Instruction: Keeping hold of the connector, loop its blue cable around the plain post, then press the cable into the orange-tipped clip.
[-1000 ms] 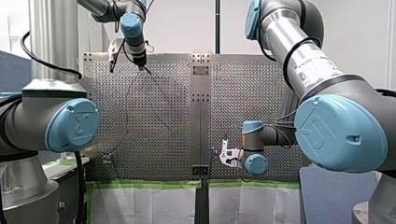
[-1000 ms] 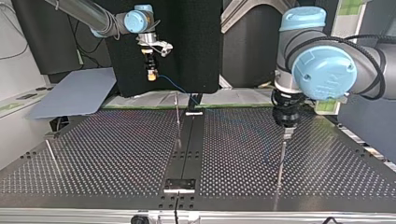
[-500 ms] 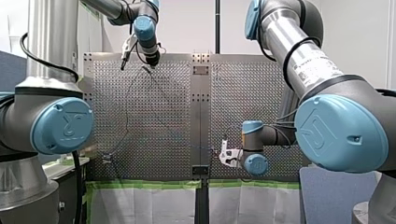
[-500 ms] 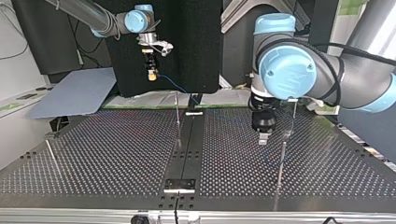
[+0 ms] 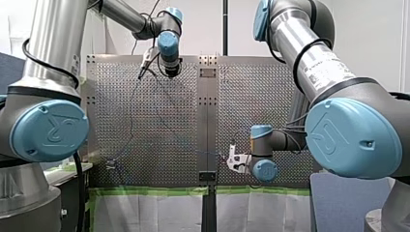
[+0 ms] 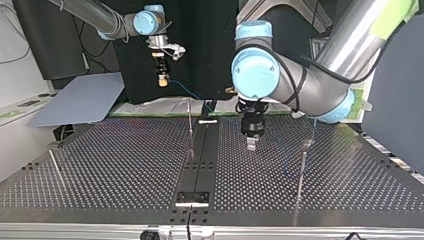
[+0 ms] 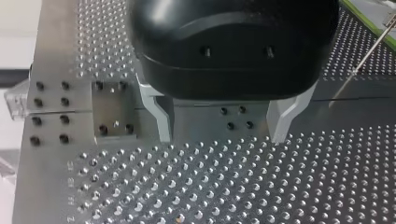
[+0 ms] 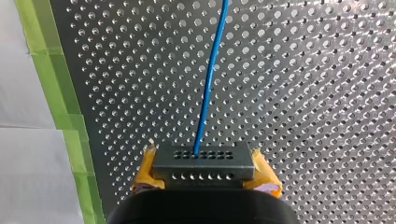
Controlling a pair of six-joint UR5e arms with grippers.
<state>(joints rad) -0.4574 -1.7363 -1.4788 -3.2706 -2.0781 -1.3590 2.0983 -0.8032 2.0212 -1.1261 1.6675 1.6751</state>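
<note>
The desk (image 6: 125,165) is a perforated metal sheet with a flat seam down its middle. In the front view the near joints of both arms stand at its sides.

My left arm (image 6: 305,85) comes in at the top view's right and reaches toward the seam. Its blue-capped joint hides part of the dark backdrop behind it. My right arm (image 6: 95,12) comes in at that view's left and stops above the desk's far edge.

Green tape (image 8: 60,93) lines that edge below my right wrist. A small bolted plate (image 7: 112,112) lies beside my left wrist on the seam.

My left fingers (image 6: 251,144) hang well above the desk, spread wide, with nothing between them. In the wrist view the black housing cuts off their upper parts.

One thin post (image 6: 190,125) stands by the seam, another (image 6: 301,172) is nearer the top view's right, and a third (image 6: 55,167) leans at its left. I cannot tell which one is plain or which carries an orange tip.

My right fingers (image 6: 161,80) are closed on the connector (image 8: 203,163), with a yellow pad (image 8: 145,173) on each side of it. It is held well above the desk.

The blue cable (image 8: 210,79) leaves the connector's face and runs out over the desk. In the top view it drops toward the seam's far end, where I lose it.
</note>
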